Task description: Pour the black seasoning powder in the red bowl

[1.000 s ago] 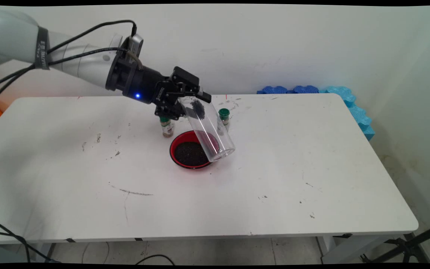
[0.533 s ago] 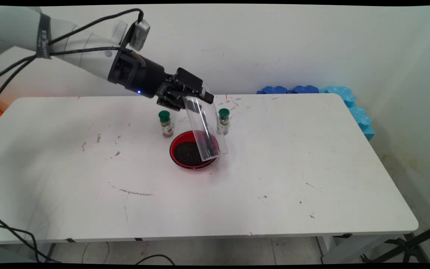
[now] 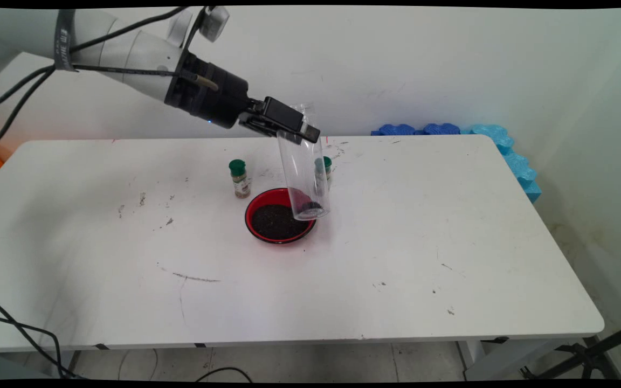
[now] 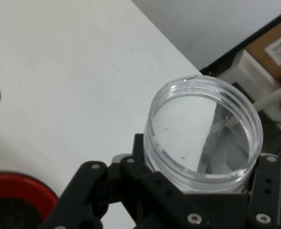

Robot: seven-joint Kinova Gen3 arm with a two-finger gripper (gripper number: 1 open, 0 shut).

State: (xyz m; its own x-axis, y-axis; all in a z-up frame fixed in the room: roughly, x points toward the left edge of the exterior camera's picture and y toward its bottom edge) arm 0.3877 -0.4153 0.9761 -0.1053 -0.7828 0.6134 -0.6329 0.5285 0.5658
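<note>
Here the black gripper (image 3: 289, 123) hangs in the air above the far middle of the white table (image 3: 397, 258), its 2 fingers pinching a clear cylindrical jar (image 3: 304, 178) near the jar's open top. The jar is lifted off the table and hangs close to upright, its top leaning a little toward the arm. A small clump of dark grains sits at the jar's bottom, and that bottom hovers over the right rim of a red bowl (image 3: 280, 215). The bowl stands on the table somewhat nearer the far edge than the near one, roughly midway between the left and right edges, and it is filled with dark grains.

In the hand view the jar's (image 4: 206, 131) round open mouth faces the camera, with the fingers (image 4: 267, 191) closed against its sides, the red bowl (image 4: 16, 200) showing at the lower left corner.

2 small spice bottles with green caps stand on the table beyond the bowl: 1 spice bottle (image 3: 239, 179) just off the bowl's far left side, the other bottle (image 3: 323, 171) seen partly through the jar's clear wall. Blue foam pieces (image 3: 483, 141) lie by the table's far right corner, against the wall.
</note>
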